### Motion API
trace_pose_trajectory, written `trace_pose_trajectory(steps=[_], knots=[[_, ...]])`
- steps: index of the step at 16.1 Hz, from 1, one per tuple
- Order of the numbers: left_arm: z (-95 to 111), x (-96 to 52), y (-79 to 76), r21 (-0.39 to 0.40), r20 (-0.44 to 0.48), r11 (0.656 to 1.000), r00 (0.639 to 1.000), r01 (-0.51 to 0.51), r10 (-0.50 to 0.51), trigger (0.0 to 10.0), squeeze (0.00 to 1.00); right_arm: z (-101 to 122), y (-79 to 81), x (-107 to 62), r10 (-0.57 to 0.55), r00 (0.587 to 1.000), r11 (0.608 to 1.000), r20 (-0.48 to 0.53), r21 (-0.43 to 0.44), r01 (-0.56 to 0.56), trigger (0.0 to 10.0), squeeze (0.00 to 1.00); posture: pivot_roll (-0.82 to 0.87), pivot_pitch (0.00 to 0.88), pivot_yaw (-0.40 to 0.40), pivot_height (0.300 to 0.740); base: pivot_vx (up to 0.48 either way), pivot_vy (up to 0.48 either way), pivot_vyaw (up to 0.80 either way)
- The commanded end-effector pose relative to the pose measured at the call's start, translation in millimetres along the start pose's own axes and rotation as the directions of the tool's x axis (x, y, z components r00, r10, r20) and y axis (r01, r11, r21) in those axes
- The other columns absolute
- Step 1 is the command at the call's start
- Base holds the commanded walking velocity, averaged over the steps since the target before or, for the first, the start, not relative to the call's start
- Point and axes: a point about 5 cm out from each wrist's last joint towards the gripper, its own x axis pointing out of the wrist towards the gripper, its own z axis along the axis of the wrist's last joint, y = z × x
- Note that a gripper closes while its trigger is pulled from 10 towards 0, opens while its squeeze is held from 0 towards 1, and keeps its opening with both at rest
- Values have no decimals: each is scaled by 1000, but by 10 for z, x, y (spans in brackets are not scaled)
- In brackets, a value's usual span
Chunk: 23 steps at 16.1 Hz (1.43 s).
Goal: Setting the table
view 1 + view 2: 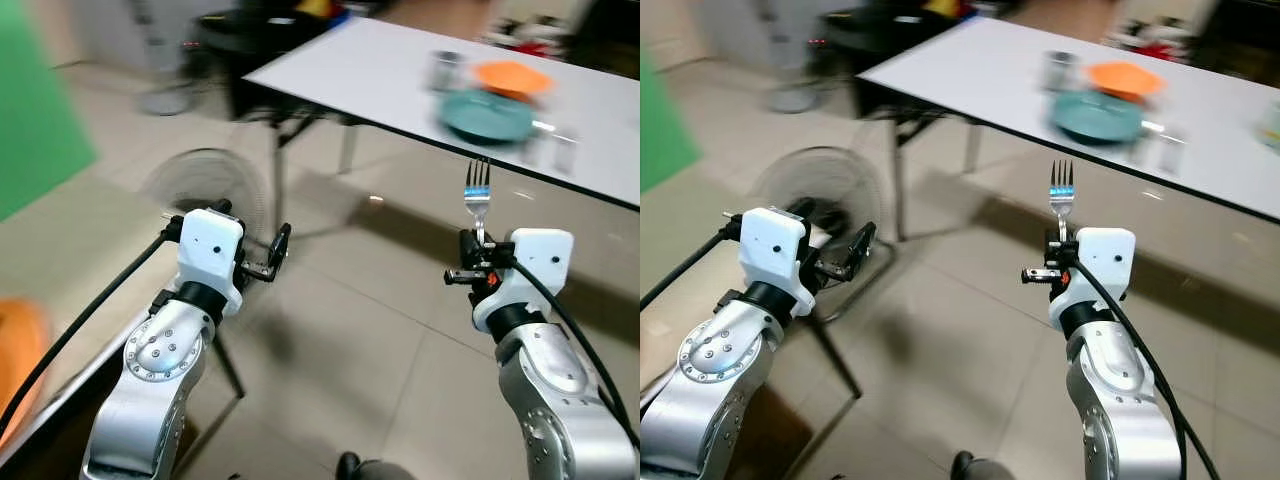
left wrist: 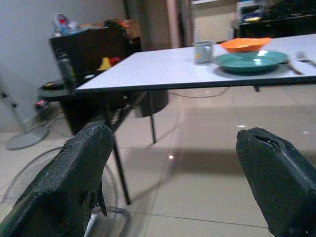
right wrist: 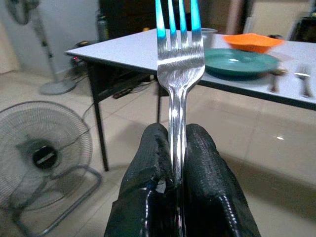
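Starting at our left, we see a green panel (image 1: 35, 95) at the edge and an orange shape (image 1: 20, 345) low beside our left arm. Our left gripper (image 1: 268, 255) is raised over the tiled floor (image 1: 340, 330) with its two black fingers (image 2: 74, 182) spread wide and nothing between them. Just beyond it a floor fan (image 1: 820, 195) stands on the tiles, near the dark legs of the white table (image 1: 370, 70). Further right, our right gripper (image 1: 478, 262) is clenched on the handle of a fork (image 1: 478, 195), which stands upright with its tines pointing up, held in the air short of the table's near edge. On the table beyond the fork lie a teal plate (image 1: 488, 115), an orange bowl (image 1: 512, 76) just behind it and a grey cup (image 2: 202, 51) beside them, and more cutlery (image 3: 302, 79) rests to the plate's right, too blurred for us to tell apart.
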Motion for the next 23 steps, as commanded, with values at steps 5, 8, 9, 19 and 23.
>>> trace_pose_trajectory(steps=[5,8,9,19,23], knots=[[10,11,12,7,23,1000,1000,-14,14,10000,0,-14,-152,108,-23,998,1000,61,-14,24,10000,0,41,28,9,740,0,0,-789],[4,5,41,-18,22,999,999,-32,33,10000,0,55,-62,48,-28,996,999,81,22,26,10000,0,42,32,6,740,0,0,-775],[9,2,40,9,26,1000,999,-22,22,10000,0,79,-20,3,-31,997,999,70,-17,32,10000,0,41,33,4,740,0,0,-781],[-8,48,-46,-12,36,997,997,70,-70,10000,0,207,75,-82,-26,995,999,95,26,23,10000,0,27,45,27,740,137,0,-208],[-13,44,-55,-21,39,996,996,83,-82,10000,0,180,53,-94,-41,996,998,83,47,38,10000,0,23,46,32,740,344,0,-800]])
